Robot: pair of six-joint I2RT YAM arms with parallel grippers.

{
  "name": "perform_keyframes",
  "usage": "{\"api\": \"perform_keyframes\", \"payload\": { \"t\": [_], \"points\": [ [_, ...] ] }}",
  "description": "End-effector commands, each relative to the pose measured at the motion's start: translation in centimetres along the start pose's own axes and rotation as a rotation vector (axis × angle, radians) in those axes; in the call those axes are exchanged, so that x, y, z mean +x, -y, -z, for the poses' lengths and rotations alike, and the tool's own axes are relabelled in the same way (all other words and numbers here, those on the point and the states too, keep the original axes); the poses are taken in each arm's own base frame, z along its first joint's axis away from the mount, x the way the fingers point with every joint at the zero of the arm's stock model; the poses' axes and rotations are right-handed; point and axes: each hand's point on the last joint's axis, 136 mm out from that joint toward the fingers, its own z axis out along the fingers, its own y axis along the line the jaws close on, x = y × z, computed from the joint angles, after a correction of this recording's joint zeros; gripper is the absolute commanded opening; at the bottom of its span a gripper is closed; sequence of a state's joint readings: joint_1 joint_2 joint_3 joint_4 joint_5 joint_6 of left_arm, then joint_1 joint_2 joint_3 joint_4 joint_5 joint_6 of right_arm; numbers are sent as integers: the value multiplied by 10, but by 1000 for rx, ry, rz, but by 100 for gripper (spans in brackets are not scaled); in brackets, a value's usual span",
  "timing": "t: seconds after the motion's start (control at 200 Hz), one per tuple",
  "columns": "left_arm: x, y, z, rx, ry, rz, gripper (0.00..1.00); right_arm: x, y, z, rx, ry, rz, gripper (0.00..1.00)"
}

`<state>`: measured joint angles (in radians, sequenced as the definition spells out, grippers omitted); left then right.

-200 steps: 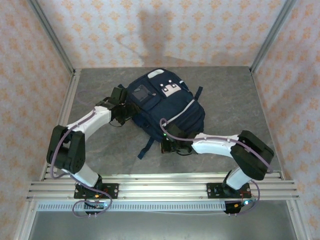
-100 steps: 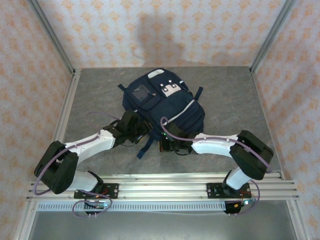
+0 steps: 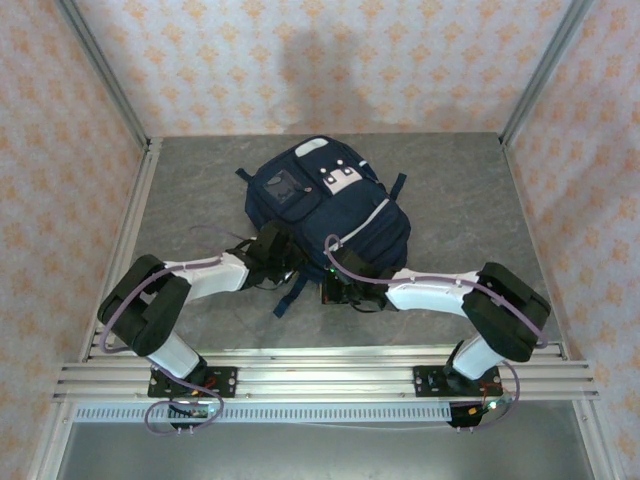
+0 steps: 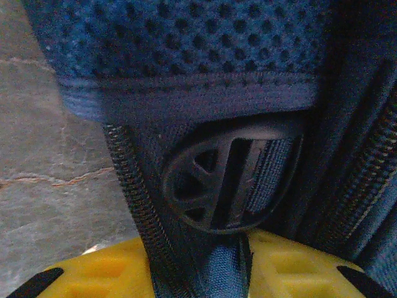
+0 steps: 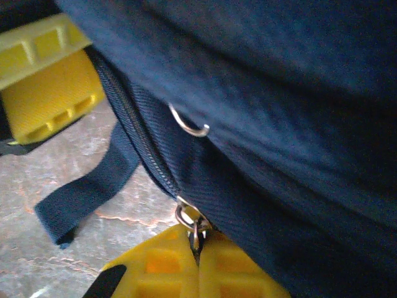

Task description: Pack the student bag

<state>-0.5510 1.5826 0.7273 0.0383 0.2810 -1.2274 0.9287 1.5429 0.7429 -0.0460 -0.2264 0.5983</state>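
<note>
The student bag [image 3: 325, 210], navy blue with white patches, lies on the grey table. My left gripper [image 3: 277, 256] sits at its near-left corner. In the left wrist view the yellow fingers [image 4: 102, 273] press from both sides on a blue strap [image 4: 223, 273] and the zipper band, just below a black plastic buckle [image 4: 226, 180]. My right gripper [image 3: 336, 290] is at the bag's near edge. Up close it [image 5: 197, 248] is shut on the metal zipper pull [image 5: 194, 228] of the bag's zipper [image 5: 133, 133].
A loose navy strap [image 5: 84, 195] trails over the stone-grey tabletop [image 3: 200, 190] between the two grippers. A second metal ring [image 5: 189, 127] hangs from the bag's fabric. Aluminium frame posts and patterned walls enclose the table on three sides.
My left arm has swung from the bag's left side round to its near-left corner, and its jaws have narrowed onto the strap. The right arm has stayed put.
</note>
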Motion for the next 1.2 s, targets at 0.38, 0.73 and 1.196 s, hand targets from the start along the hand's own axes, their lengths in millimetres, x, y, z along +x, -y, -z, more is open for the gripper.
{"api": "perform_keyframes", "payload": {
  "t": [0.38, 0.73, 1.196],
  "points": [
    [-13, -36, -3, -208, 36, -65, 35, 28, 51, 24, 246, -109, 34, 0],
    [-22, -40, -2, -248, 32, -94, 34, 37, 49, 41, 202, -163, 143, 0],
    [-41, -12, 32, -197, -6, -193, 48, 24, -26, 9, -117, -199, 200, 0]
  ]
}}
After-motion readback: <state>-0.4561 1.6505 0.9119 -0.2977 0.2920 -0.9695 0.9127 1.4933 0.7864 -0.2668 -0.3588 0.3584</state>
